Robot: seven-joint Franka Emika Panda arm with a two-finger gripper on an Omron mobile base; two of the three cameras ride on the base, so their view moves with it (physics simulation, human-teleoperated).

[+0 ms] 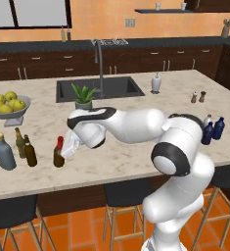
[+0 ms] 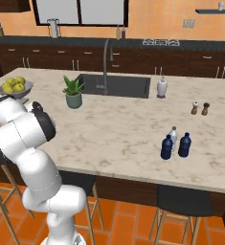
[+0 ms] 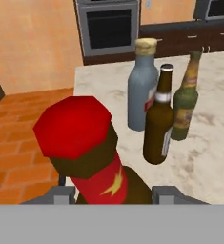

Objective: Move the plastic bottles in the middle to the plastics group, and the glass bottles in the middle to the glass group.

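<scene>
About to pinch red-capped brown bottle [image 3: 92, 162] w/ claw [image 3: 111, 193]; glass looks slick, breakable, so keep grip low, near bench [image 1: 136, 157].

counter [image 1: 136, 157]: pale veined marble, smooth | red-capped bottle [image 3: 92, 157]: glossy brown glass

Left base cam sits behind the arm on its left, right base cam behind on its right; both look forward and down, sharing the island counter [image 1: 136, 98], sink [image 2: 118, 85] and potted plant [image 1: 83, 96]. Hand cam is tight on the red-capped bottle [image 3: 92, 157], facing three bottles near it and the oven [image 3: 108, 26] further off.
</scene>
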